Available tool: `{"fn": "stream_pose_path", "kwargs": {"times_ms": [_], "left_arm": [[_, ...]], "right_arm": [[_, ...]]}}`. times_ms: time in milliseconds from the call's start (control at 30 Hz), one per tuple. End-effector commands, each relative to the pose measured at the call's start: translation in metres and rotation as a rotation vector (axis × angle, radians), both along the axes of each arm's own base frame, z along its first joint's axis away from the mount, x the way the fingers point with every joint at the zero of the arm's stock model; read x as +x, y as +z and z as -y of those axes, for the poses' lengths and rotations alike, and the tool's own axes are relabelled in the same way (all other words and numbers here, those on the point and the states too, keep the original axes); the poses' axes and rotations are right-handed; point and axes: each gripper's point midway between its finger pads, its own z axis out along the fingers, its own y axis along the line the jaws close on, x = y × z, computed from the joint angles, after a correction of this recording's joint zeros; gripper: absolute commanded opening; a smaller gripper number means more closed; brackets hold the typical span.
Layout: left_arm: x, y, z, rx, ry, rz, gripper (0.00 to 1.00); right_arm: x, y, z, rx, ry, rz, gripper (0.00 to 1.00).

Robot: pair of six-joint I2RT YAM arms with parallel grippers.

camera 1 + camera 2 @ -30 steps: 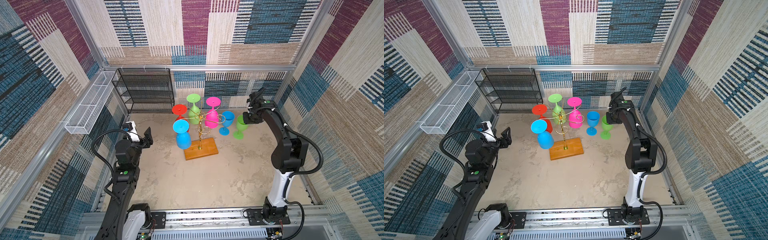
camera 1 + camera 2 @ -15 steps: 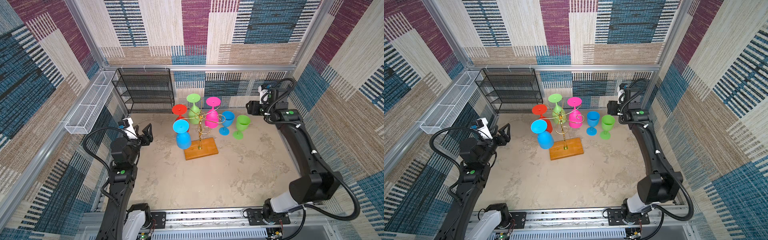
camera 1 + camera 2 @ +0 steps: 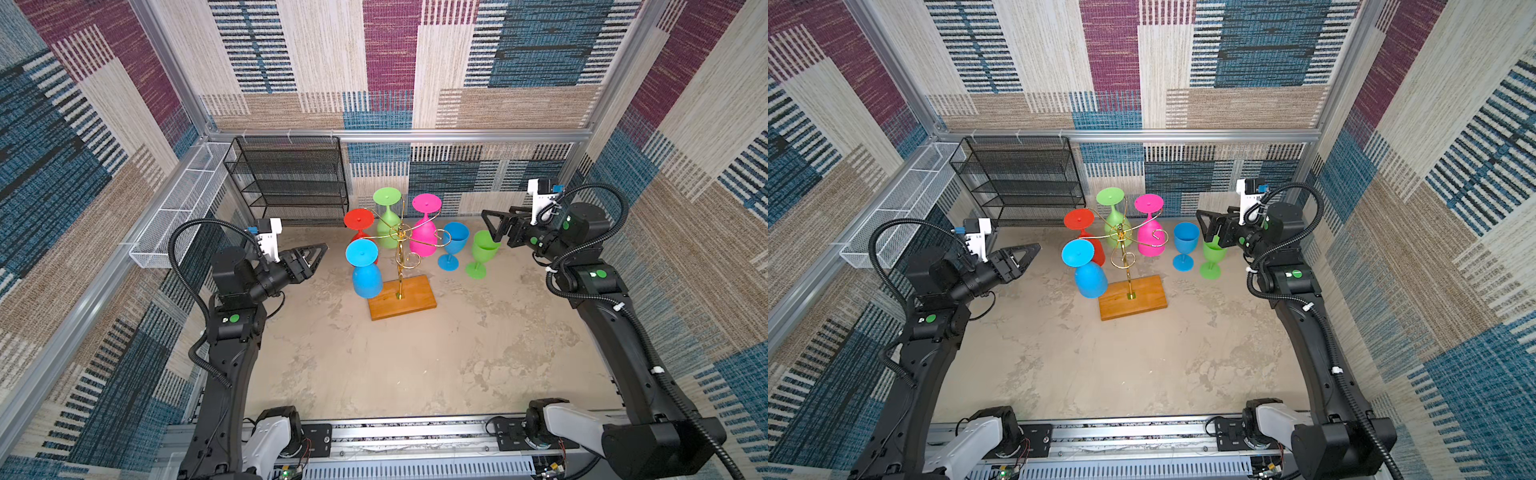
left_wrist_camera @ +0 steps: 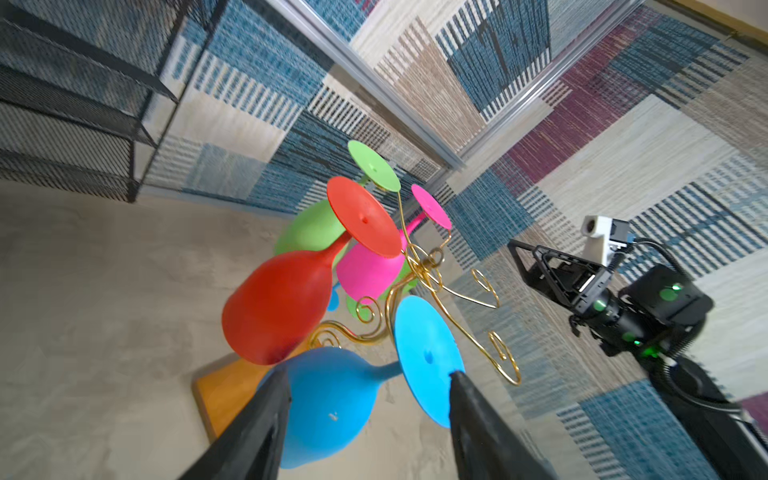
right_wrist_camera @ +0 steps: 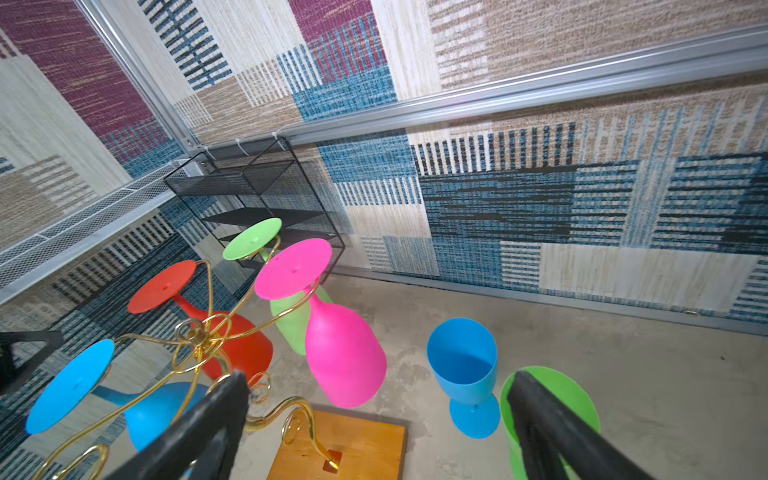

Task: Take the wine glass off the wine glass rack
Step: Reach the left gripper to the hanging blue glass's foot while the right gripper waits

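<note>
1. The right gripper (image 3: 489,226) has pulled back from the bowl of the upright green glass (image 3: 484,249), which it was right up against a second ago. It now hangs well above the glass. It does not touch the glass.
2. Its jaws have spread wide apart.
3. The right arm (image 3: 615,332), earlier folded up tall near the glass, has swung out and now stretches along the right side.
4. The left gripper (image 3: 318,257) has moved forward toward the wine glass rack (image 3: 403,301) and turned side-on. It is now nearer the hanging light-blue glass (image 3: 366,278), jaws apart, not touching it.
</note>
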Motion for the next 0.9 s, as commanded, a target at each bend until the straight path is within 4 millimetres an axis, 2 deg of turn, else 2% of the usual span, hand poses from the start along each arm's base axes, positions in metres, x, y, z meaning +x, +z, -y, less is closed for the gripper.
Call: {"fn": "stream_pose_path", "kwargs": {"times_ms": [0, 267, 400, 567, 667, 867], "left_arm": [[-0.009, 0.003, 0.015, -0.080, -0.123, -0.039, 0.63], [-0.003, -0.003, 0.037, -0.098, -0.206, -0.076, 0.62], [0.002, -0.011, 0.044, -0.101, -0.215, -0.104, 0.62], [0.006, -0.009, 0.054, -0.107, -0.246, -0.103, 0.59], [0.007, -0.009, 0.062, -0.104, -0.274, -0.107, 0.55], [0.005, -0.013, 0.072, -0.108, -0.310, -0.127, 0.41]], "right_arm": [[-0.009, 0.018, -0.006, 0.022, 0.043, 0.058, 0.99], [-0.022, 0.028, -0.009, 0.046, 0.067, 0.081, 0.99], [-0.023, 0.031, -0.011, 0.055, 0.076, 0.083, 0.99], [-0.024, 0.033, -0.012, 0.060, 0.086, 0.088, 0.99], [-0.023, 0.032, -0.013, 0.063, 0.090, 0.084, 0.99], [-0.025, 0.032, -0.014, 0.063, 0.097, 0.086, 0.99]]}}
